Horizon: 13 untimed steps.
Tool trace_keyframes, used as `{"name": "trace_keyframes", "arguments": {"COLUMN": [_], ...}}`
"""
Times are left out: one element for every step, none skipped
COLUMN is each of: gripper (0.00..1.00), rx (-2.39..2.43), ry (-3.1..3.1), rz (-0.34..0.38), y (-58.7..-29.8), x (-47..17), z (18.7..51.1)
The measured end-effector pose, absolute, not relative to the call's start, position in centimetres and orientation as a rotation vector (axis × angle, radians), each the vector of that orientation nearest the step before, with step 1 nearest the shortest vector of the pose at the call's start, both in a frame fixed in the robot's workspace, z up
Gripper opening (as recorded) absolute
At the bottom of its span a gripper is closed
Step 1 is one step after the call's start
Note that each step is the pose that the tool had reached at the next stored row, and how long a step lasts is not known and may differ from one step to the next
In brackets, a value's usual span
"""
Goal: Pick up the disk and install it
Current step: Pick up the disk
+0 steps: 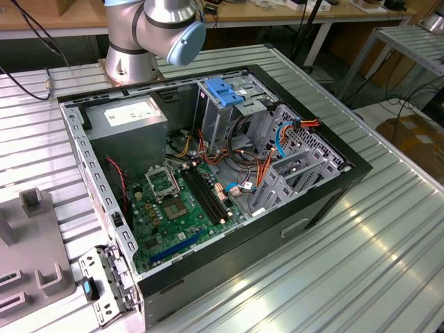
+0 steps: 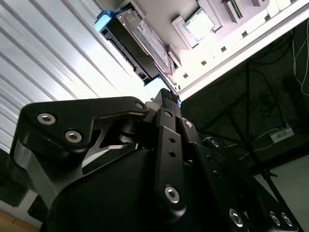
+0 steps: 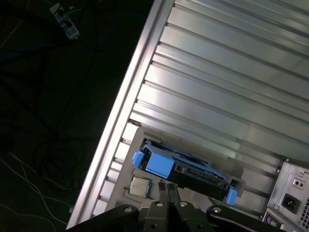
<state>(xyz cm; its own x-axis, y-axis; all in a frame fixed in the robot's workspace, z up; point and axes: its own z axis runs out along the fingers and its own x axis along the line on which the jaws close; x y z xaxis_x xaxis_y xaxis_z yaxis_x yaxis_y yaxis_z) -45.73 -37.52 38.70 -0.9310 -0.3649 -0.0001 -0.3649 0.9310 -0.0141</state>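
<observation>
Exterior view: open computer case [image 1: 229, 173] on the ribbed tabletop [image 1: 374, 250]. White sticker on its power supply [image 1: 128, 116], print too small to read. Bare tabletop along the exterior view's right.

Second wrist view: gripper [image 2: 166, 96] closed together, holding nothing, near the disk [image 2: 137, 41].

First wrist view: disk [image 3: 186, 169] on a grey fixture [image 3: 212, 154], close to the tabletop edge.

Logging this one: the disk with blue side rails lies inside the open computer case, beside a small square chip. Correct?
Not quite. The disk is outside the computer case: the first wrist view shows it lying on a grey fixture plate on the ribbed table. The blue side rails and the small square chip beside it are right.
</observation>
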Motion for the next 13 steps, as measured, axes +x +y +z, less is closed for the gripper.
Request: {"name": "trace_keyframes", "arguments": {"gripper": [0.11, 0.11, 0.11, 0.11, 0.11, 0.11, 0.11, 0.11, 0.11, 0.11, 0.11, 0.11, 0.11], "rx": [-0.592, -0.607, -0.62, -0.628, -0.644, -0.657, -0.671, -0.686, -0.696, -0.706, -0.719, -0.729, -0.744], "ry": [3.082, 3.079, 3.077, 3.075, 3.072, 3.069, 3.066, 3.062, 3.06, 3.058, 3.055, 3.052, 3.049], "rz": [-0.022, -0.022, -0.022, -0.022, -0.022, -0.022, -0.022, -0.022, -0.022, -0.021, -0.021, -0.021, -0.021], "y": [-37.52, -37.52, -37.52, -37.52, -37.52, -37.52, -37.52, -37.52, -37.52, -37.52, -37.52, -37.52, -37.52], "x": [-45.73, -45.73, -45.73, -45.73, -45.73, -45.73, -45.73, -45.73, -45.73, -45.73, -45.73, -45.73, -45.73], "z": [38.7, 38.7, 38.7, 38.7, 38.7, 38.7, 38.7, 38.7, 38.7, 38.7, 38.7, 38.7, 38.7]}}
